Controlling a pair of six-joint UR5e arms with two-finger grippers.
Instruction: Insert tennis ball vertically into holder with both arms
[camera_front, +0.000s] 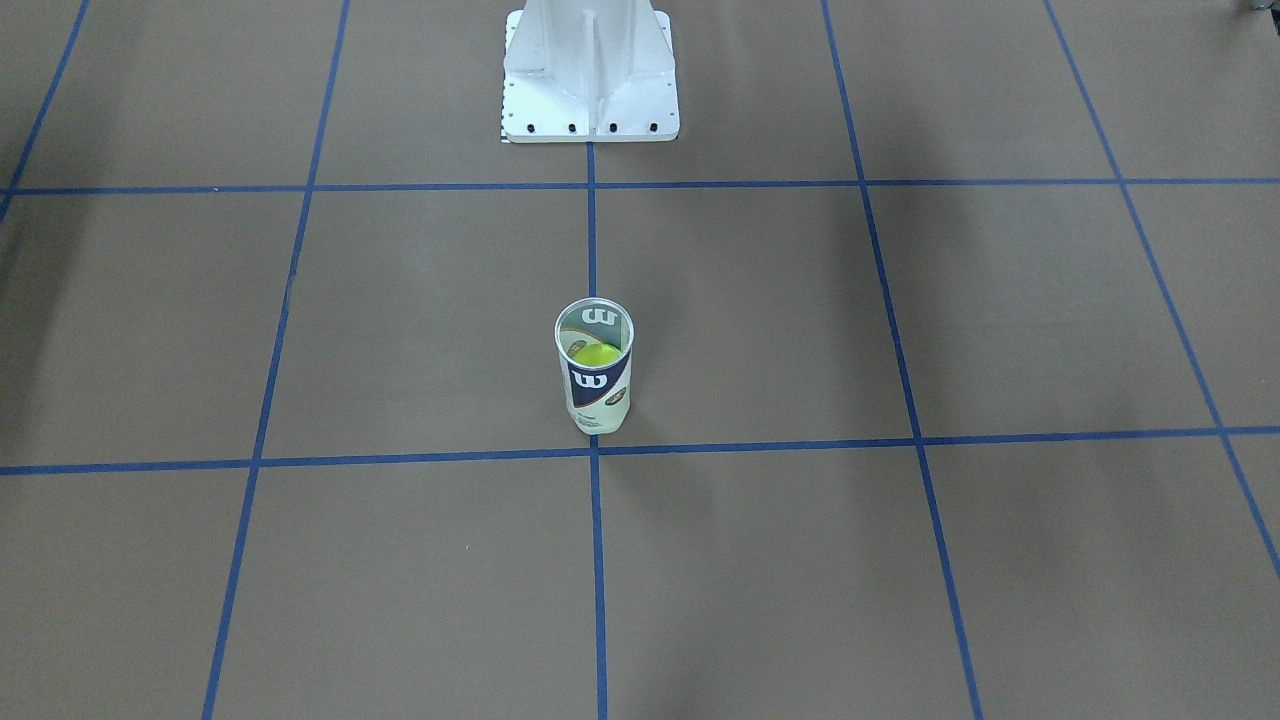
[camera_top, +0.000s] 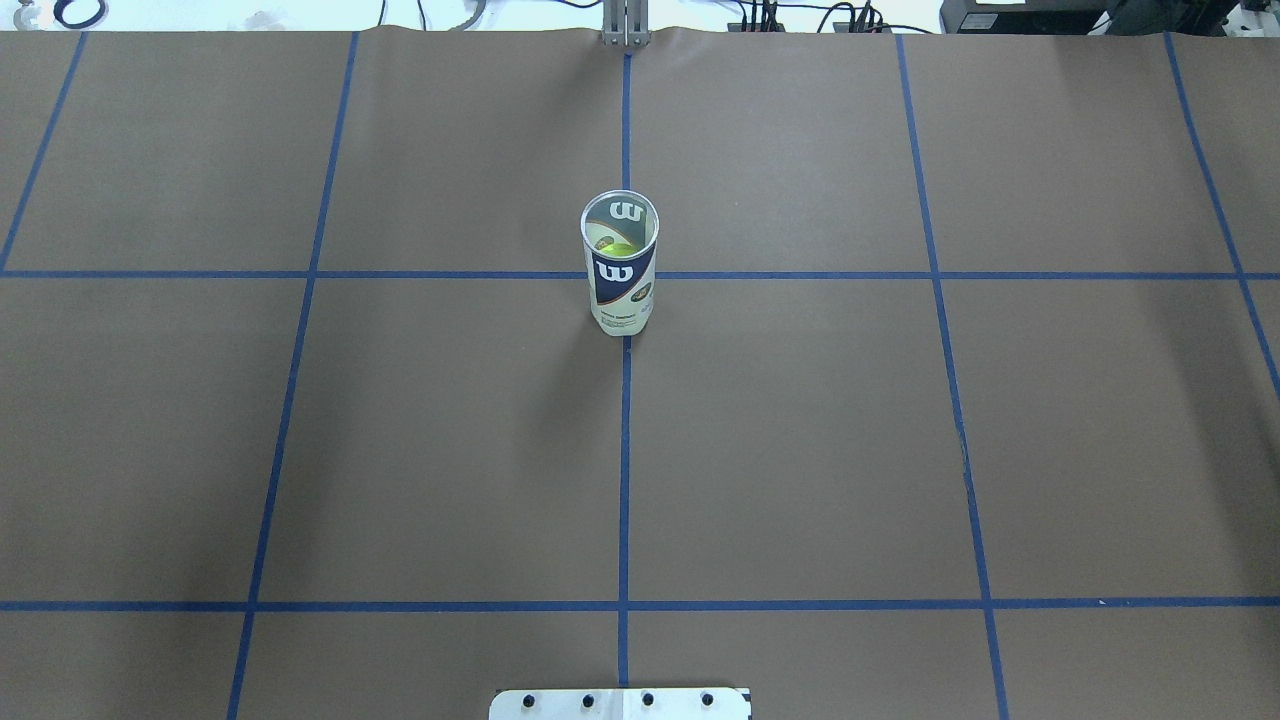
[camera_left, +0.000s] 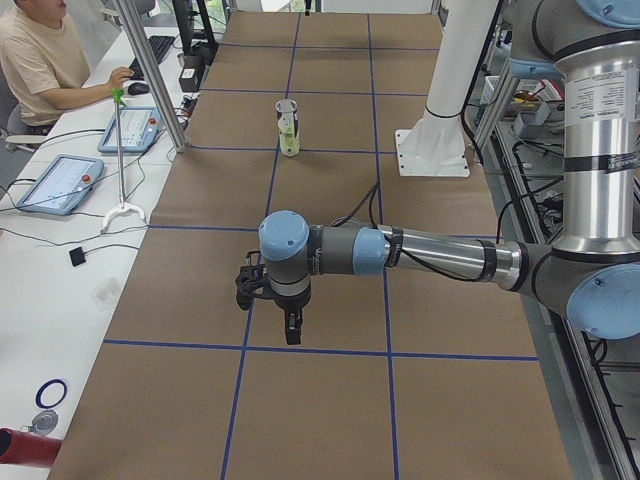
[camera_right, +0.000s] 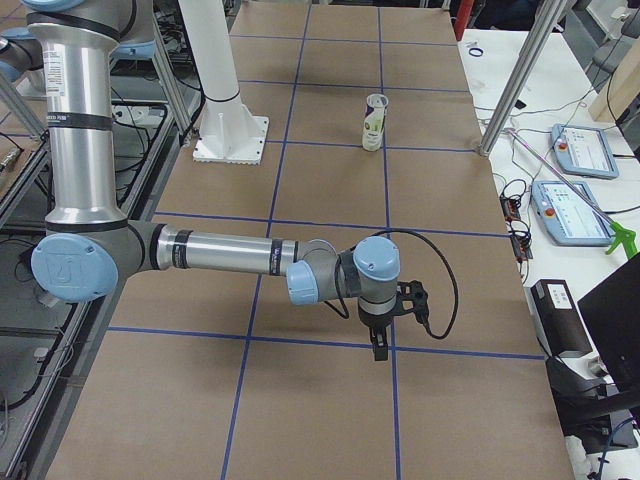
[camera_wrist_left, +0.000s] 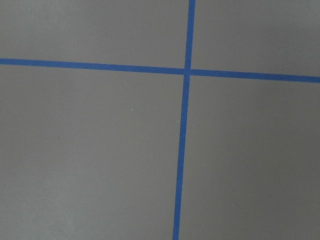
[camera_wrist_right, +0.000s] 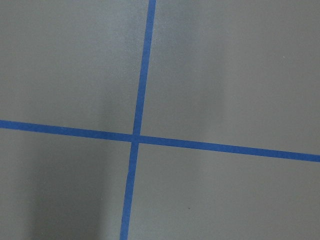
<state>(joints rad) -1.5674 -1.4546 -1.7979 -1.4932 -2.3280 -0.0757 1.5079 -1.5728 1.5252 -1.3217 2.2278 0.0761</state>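
One ball (camera_front: 597, 354) sits inside the upright holder (camera_front: 594, 388), mid-desk (camera_front: 400, 330). Left arm (camera_left: 430, 255) and right arm (camera_right: 230, 250) hang low, well apart from it; whether their jaws are apart, I cannot tell.

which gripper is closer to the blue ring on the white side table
Left. The left gripper hangs over the table end where the blue ring lies; the right gripper is at the opposite end, beyond the holder.
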